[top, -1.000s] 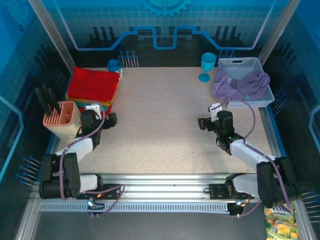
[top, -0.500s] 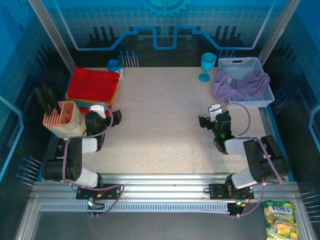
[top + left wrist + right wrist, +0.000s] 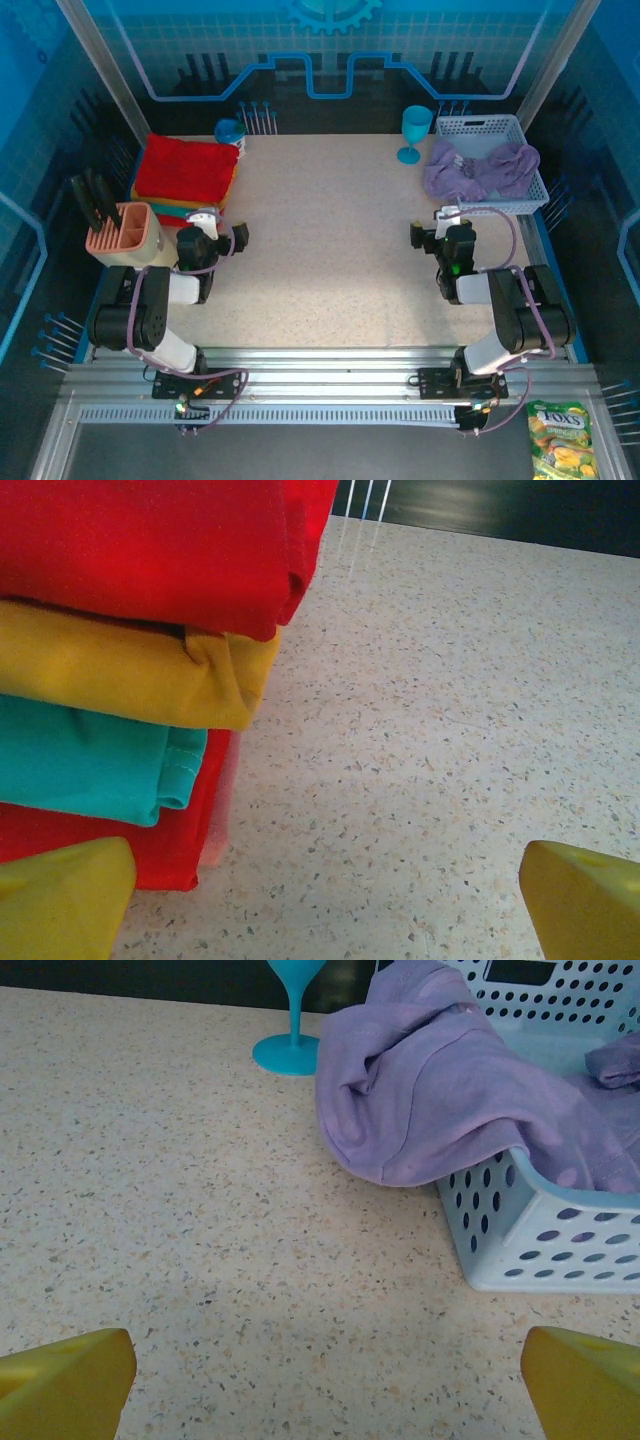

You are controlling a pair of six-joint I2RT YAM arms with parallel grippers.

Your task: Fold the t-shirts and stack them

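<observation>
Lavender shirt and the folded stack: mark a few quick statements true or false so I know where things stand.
1. The lavender t-shirt drapes over the rim of the basket. True.
2. The folded stack has teal on top. False: the red shirt is on top, the mustard-yellow shirt is under it, and the teal shirt is lower.
3. The right pincer grips the lavender t-shirt. False: it is open and empty, short of the cloth.
4. The blue goblet stands upright on the table. True.
5. The left pincer is shut on the stack. False: it is open and holds nothing.
</observation>
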